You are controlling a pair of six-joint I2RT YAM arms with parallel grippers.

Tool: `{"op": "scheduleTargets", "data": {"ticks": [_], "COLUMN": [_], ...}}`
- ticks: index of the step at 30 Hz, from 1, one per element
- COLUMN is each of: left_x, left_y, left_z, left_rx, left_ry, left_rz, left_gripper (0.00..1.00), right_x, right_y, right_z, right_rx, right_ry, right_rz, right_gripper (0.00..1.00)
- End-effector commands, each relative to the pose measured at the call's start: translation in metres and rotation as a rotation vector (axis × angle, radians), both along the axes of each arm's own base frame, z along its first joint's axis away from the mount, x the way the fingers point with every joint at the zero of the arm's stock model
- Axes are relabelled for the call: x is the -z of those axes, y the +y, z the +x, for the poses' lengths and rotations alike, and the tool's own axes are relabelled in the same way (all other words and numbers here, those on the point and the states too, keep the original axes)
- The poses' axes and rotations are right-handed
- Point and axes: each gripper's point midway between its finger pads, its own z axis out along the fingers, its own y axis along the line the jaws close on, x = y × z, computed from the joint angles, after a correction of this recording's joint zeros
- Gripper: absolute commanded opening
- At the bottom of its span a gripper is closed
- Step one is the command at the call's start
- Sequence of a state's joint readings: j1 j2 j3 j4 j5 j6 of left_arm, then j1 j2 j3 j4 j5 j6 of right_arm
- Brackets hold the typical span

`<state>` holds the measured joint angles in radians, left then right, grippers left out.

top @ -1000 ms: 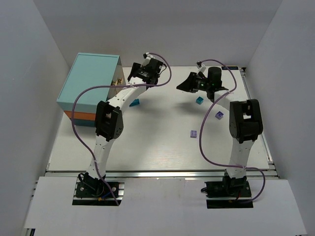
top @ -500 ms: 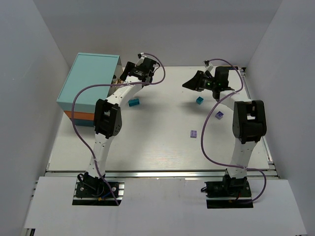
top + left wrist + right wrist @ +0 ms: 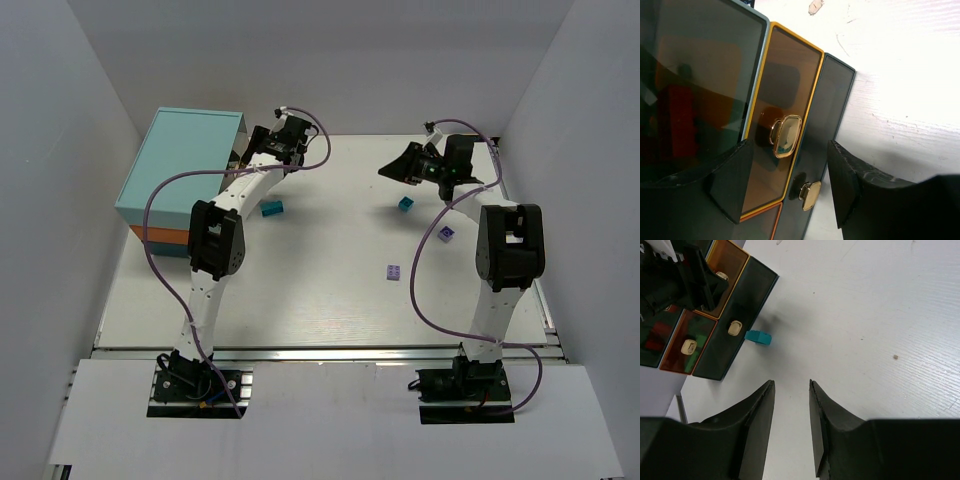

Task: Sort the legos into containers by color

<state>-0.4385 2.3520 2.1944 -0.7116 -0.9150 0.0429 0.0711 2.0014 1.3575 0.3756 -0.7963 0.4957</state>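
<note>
Your top view: high behind bases (image 3: 195, 385), looking down over whole worktop (image 3: 330, 290). Left wrist: close, facing drawers (image 3: 790, 90). Right wrist: farther back, sharing same drawers.

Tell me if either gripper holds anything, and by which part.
Nothing is held. The left gripper stands open before the gold knob of an orange-framed drawer; the right gripper is open above the white table.

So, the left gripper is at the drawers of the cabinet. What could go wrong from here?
1. The left gripper stands open in front of the small gold knob of an orange-framed drawer. It could slip off when it pulls, or catch the dark drawer beside it.
2. A cyan lego lies close before that dark drawer. If the drawer opens, it may push the lego away.
</note>
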Motion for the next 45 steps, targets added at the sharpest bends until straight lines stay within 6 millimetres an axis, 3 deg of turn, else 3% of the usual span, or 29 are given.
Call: {"op": "scheduleTargets", "data": {"ticks": [1,14,20,26,30,45], "left_x": [0.009,0.033,0.032,0.036,0.038,0.024], "left_y": [0.008,0.002,-0.004,-0.03,-0.044,-0.086], "left_z": [0.001,0.003,0.004,-0.001,-0.004,-0.019], "left_rx": [-0.01,0.03,0.059,0.126,0.173,0.331], "left_ry": [0.022,0.079,0.085,0.101,0.12,0.141], "left_rz": [-0.025,-0.075,-0.108,-0.202,-0.278,-0.417], "left_gripper": [0.7,0.63,0.45,0.38,0.31,0.27], "right_x": [-0.027,-0.027,-0.028,-0.026,-0.025,-0.023], "right_y": [-0.003,-0.008,-0.009,-0.002,-0.01,-0.009], "right_z": [0.001,-0.002,-0.003,-0.007,-0.007,-0.01], "right_rx": [-0.007,-0.003,0.001,-0.01,0.004,0.005], "right_ry": [-0.075,-0.066,-0.065,-0.058,-0.055,-0.054], "right_rz": [0.017,0.022,0.024,0.026,0.024,0.021], "right_gripper": [0.4,0.39,0.39,0.39,0.39,0.39]}}
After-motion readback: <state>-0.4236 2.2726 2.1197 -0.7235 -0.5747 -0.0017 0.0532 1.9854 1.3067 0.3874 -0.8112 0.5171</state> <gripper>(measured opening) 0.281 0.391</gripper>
